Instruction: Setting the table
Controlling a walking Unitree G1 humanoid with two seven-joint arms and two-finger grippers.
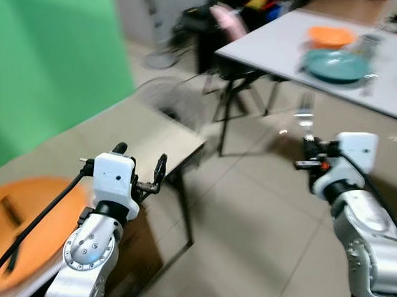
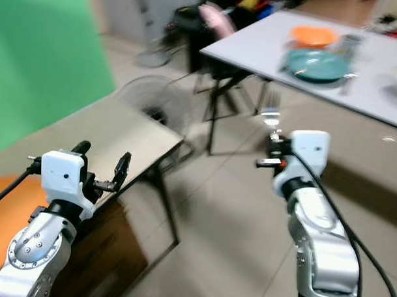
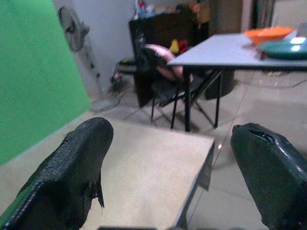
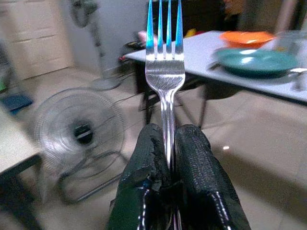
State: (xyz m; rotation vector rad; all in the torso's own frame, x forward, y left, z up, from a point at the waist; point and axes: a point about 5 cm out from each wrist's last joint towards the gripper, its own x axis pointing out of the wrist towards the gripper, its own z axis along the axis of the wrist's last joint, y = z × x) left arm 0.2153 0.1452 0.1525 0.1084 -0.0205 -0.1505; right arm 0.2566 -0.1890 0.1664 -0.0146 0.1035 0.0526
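Your right gripper [image 4: 169, 139] clamped on upright fork [image 4: 165, 62], tines aimed toward white table [image 1: 280, 44], left gripper [image 1: 140, 166] agape, empty.

A green screen [image 1: 51, 65] fills the upper left; below it a beige table [image 1: 140, 130] runs to mid-frame; an orange round thing [image 1: 26, 227] lies at the lower left; a fan [image 1: 171, 102] lies on the floor just past the beige table's far corner; a black chair [image 1: 218, 42] with pink cloth [image 1: 228, 20] stands at top centre; tiled floor [image 1: 247, 241] spreads across the lower middle.
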